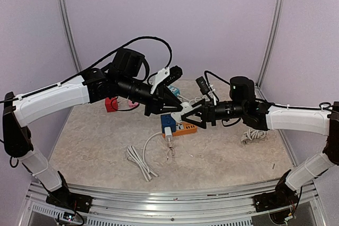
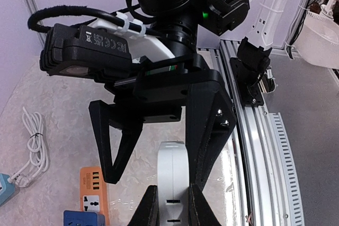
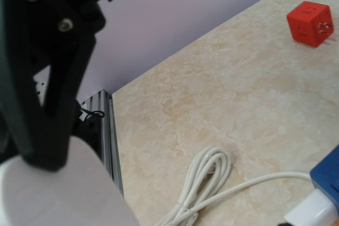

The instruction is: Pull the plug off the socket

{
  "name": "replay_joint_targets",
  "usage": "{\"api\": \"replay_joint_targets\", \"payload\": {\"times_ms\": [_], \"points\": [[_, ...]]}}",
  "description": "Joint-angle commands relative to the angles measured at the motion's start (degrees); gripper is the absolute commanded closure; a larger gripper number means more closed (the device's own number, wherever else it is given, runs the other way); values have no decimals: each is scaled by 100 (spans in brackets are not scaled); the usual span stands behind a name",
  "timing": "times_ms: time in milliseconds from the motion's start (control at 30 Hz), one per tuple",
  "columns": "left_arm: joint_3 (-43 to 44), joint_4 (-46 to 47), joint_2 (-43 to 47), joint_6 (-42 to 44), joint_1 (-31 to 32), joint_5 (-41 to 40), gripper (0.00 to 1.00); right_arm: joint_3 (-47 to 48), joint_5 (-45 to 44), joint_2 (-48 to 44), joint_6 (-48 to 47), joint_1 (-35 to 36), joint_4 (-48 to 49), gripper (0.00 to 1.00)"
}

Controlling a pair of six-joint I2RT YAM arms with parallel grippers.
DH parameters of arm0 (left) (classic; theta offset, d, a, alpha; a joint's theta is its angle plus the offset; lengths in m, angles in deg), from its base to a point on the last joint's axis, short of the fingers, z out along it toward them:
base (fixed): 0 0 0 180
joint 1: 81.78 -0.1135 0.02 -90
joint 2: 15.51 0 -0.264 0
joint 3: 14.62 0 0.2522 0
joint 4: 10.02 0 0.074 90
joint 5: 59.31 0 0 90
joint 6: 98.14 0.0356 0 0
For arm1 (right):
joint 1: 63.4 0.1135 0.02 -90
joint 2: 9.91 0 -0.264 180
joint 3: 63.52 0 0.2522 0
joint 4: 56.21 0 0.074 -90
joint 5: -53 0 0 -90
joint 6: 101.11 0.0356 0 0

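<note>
My left gripper [image 2: 172,211] is shut on a white plug body [image 2: 174,175] with two slots and holds it above the table; in the top view the gripper [image 1: 176,106] is at centre. My right gripper [image 1: 186,115] is open and straddles the far end of that white piece; one finger [image 2: 211,125] touches its side, the other finger [image 2: 107,141] stands apart. On the table below lies an orange power strip [image 1: 185,128] with a blue socket block [image 1: 168,121], and a white plug [image 1: 168,133] with its cable [image 1: 151,142] sits in the block.
A coiled white cable [image 1: 139,161] lies front left and also shows in the right wrist view [image 3: 204,183]. A red cube adapter [image 1: 110,104] sits back left. Another cable bundle [image 1: 253,136] lies on the right. The aluminium rail [image 1: 169,191] runs along the near edge.
</note>
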Motion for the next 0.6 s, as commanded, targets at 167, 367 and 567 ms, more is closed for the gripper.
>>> {"api": "replay_joint_targets", "payload": {"times_ms": [167,367,567], "points": [[179,-851,-99,137,192,931,100,387,-134,-48,-75,-160,-20,14],[186,-903,-109,122,199,956,100,394,-265,-107,-79,-242,-71,15],[296,-940,-194,-159,122,923,100,517,-849,-268,-276,-257,-478,16]]}}
